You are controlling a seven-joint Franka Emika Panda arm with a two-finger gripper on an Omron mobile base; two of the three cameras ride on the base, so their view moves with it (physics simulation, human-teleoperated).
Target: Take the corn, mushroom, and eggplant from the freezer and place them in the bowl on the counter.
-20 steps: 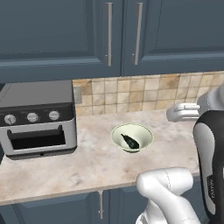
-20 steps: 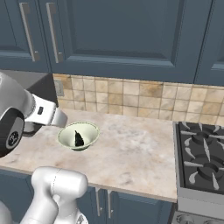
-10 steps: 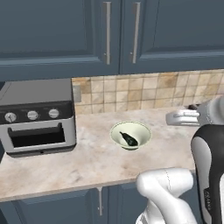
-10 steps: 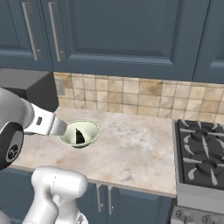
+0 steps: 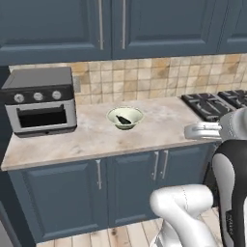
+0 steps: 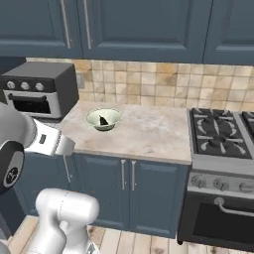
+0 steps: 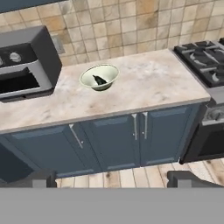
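Note:
The pale cream-green bowl [image 5: 125, 110] stands on the beige counter [image 5: 96, 137], to the right of the toaster oven. A small dark eggplant [image 5: 124, 119] lies inside it, and it is also seen as the eggplant [image 7: 100, 80] in the bowl [image 7: 110, 70] in the hand view. My gripper [image 7: 116, 179] is open and empty, held well back from the counter and looking at it from a distance. Its fingertips [image 7: 43, 177] stand wide apart. The corn, the mushroom and the freezer are out of view.
A grey toaster oven [image 5: 41, 99] sits at the counter's left end. A gas stove [image 6: 221, 134] with its oven door adjoins the counter on the right. Dark blue cabinets [image 7: 109, 140] run below and above the counter. Wooden floor lies between the base and the cabinets.
The whole picture has shifted: the base has backed away from the counter, so lower cabinets, floor and stove have come into view. The gripper stays open; the eggplant stays in the bowl.

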